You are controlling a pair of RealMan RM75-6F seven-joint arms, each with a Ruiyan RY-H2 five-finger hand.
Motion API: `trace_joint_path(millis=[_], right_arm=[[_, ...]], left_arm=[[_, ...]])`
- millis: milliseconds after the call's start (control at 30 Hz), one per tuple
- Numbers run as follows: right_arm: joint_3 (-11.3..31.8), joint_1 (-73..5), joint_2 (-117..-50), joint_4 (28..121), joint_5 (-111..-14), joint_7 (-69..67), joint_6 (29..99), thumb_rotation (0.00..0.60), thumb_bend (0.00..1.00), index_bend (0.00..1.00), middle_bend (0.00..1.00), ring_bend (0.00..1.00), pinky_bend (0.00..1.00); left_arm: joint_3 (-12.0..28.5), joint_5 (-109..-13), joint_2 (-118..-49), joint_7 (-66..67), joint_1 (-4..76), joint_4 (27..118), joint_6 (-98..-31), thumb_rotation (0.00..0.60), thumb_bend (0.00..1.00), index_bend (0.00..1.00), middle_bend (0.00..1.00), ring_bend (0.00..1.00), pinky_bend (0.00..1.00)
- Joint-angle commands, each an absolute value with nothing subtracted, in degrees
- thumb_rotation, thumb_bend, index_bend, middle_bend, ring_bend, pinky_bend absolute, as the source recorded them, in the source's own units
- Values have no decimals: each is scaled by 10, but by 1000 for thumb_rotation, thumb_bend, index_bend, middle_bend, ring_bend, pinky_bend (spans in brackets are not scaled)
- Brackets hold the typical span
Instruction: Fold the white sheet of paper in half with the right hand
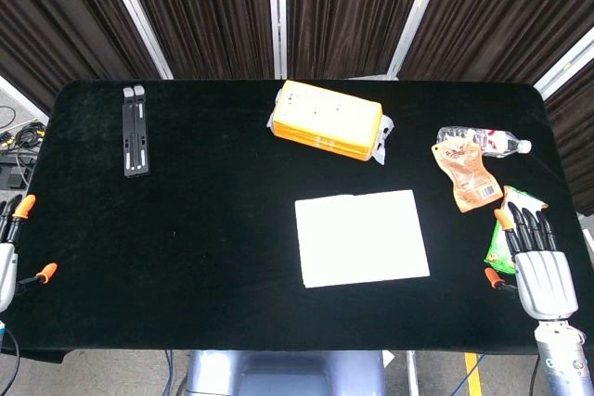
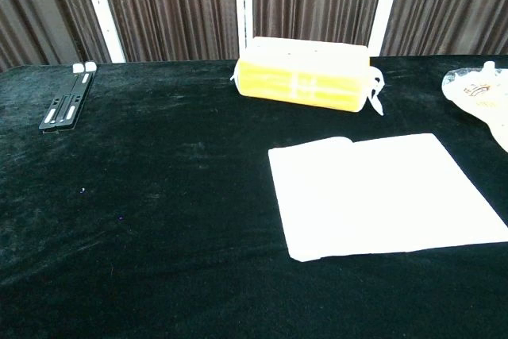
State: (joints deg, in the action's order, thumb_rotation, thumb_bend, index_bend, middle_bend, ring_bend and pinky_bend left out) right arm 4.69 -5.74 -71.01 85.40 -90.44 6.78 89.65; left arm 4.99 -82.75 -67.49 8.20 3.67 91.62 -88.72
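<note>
The white sheet of paper lies flat on the black table, right of centre; in the chest view the paper has a slight bump along its far edge. My right hand is held above the table's right front edge, fingers stretched out and apart, holding nothing, well right of the sheet. My left hand shows only partly at the left edge, fingers apart and empty. Neither hand appears in the chest view.
A yellow wrapped package lies behind the paper. A black bar-shaped object sits at the back left. At the right are a clear bottle, an orange pouch and a green packet beside my right hand.
</note>
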Motion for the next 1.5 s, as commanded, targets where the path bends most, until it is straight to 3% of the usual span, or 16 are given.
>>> trace_joint_path(millis=[33,767,1067,1300,1500], right_arm=[[46,-57,-710,855,-905,69,896,600,86,0,0,0,0],[38,-75,-723,845,-914,76,866,600,86,0,0,0,0],[68,-143,-755,916,-886,118,775,600,86,0,0,0,0],[84,-191,-813,988,-800,195,686,600,86,0,0,0,0],[95,-217,-867,1004,-722,268,661,600,79,0,0,0,0]], left_arm=[[50,-827,-675,82,37,916,-886,600,99,0,0,0,0],[52,-827,-670,82,34,924,-894,600,98,0,0,0,0],[56,-823,-670,84,36,927,-892,600,98,0,0,0,0],[57,-818,-667,74,36,924,-889,600,98,0,0,0,0],[60,-810,-664,62,37,921,-882,600,98,0,0,0,0]])
